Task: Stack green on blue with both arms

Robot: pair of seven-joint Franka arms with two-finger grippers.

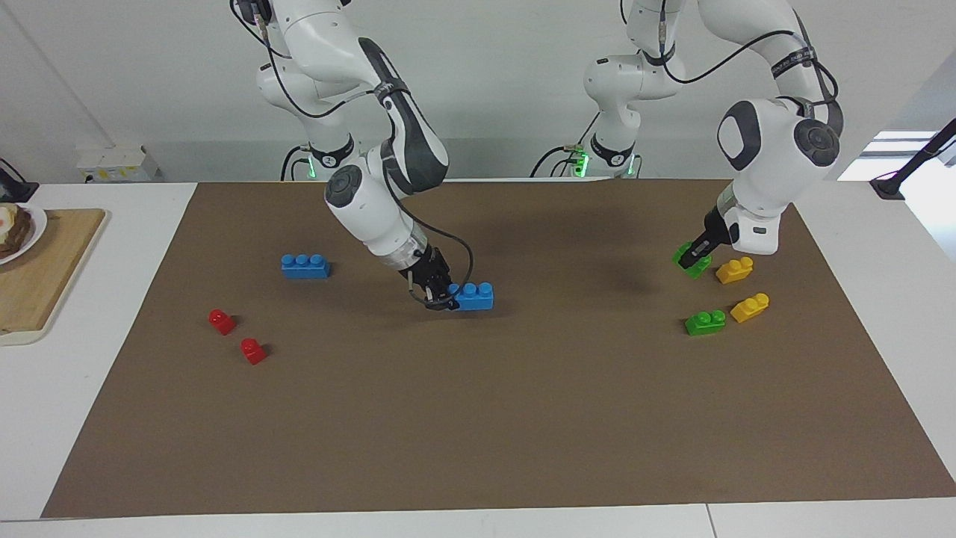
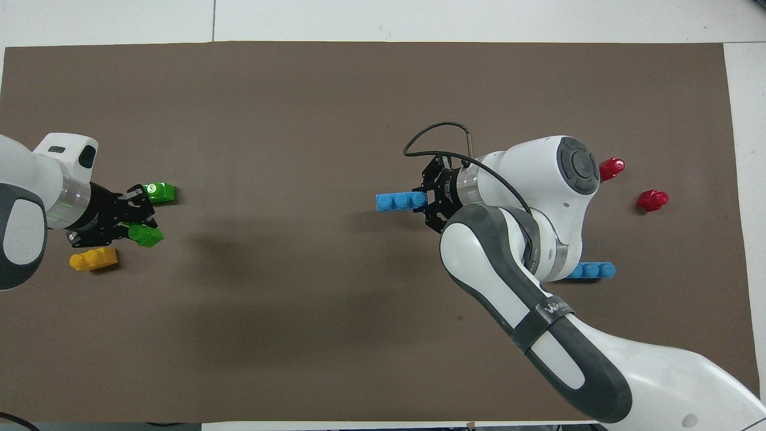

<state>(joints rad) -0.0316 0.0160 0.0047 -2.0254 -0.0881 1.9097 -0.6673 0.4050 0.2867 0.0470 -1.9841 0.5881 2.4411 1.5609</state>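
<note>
Blue brick [image 1: 473,296] end-pinched by right gripper [image 1: 441,297] | left gripper [image 1: 698,258] clamped green brick [image 1: 691,261] | risk: blue pivots when pressed

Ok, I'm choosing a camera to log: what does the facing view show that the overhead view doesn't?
Facing only: the wooden board and the nearer yellow two-stud plastic brick. Overhead only: white stud marks on the loose green plastic brick. Both: right gripper shut on a long blue three-stud plastic brick, left gripper shut on a small green two-stud brick.
</note>
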